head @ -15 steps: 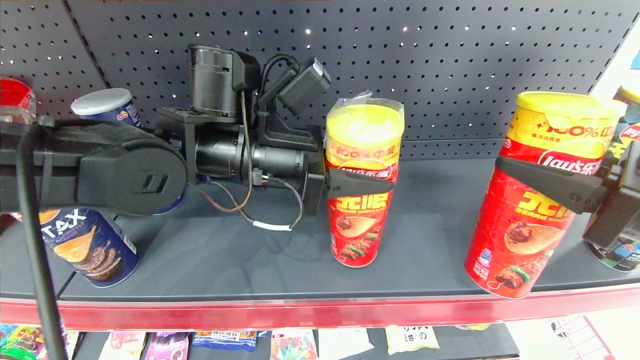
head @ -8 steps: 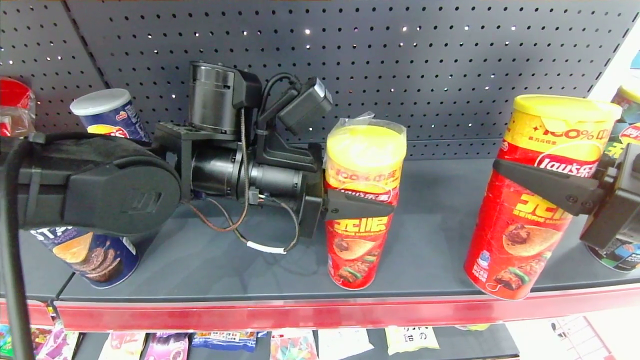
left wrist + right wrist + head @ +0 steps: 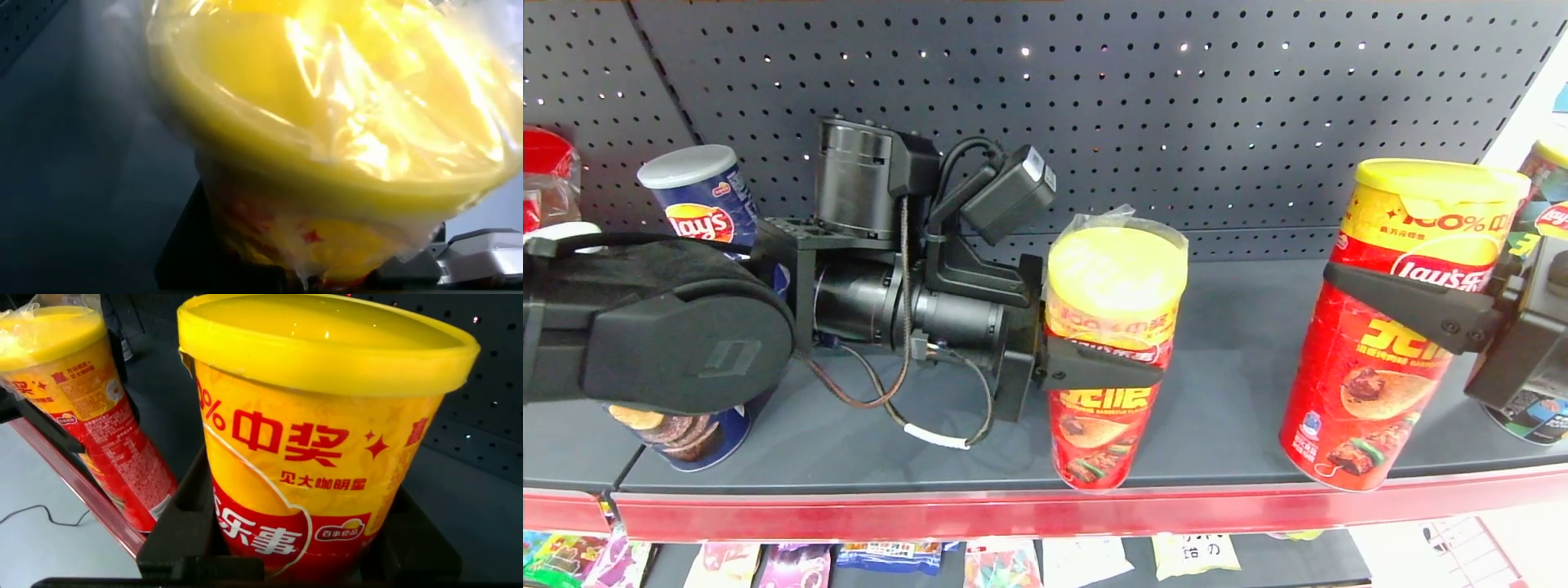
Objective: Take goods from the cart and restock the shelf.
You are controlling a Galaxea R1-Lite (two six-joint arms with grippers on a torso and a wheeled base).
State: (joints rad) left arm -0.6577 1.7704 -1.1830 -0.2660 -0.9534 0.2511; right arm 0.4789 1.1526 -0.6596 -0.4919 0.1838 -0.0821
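While gripping a can in each arm at the red shelf lip [image 3: 1013, 514] low in frame, push deeper before letting go, stand both upright, land the bases flat past the edge. Clamped tight in the left gripper [image 3: 1104, 366], centre frame: the smaller can [image 3: 1104, 433], film-wrapped, base right by the lip. Pinched firmly in the right gripper [image 3: 1417, 306], right of frame: the larger can [image 3: 1368, 392], leaning, base overlapping the lip. Red bodies, yellow lids. Farther back, dark shelf [image 3: 1241, 392], blue can [image 3: 698, 208] upper left, pegboard [image 3: 1176, 122].

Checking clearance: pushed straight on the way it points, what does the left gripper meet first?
Beyond its own wrapped can, likely the bigger can in the right gripper; depth unclear.
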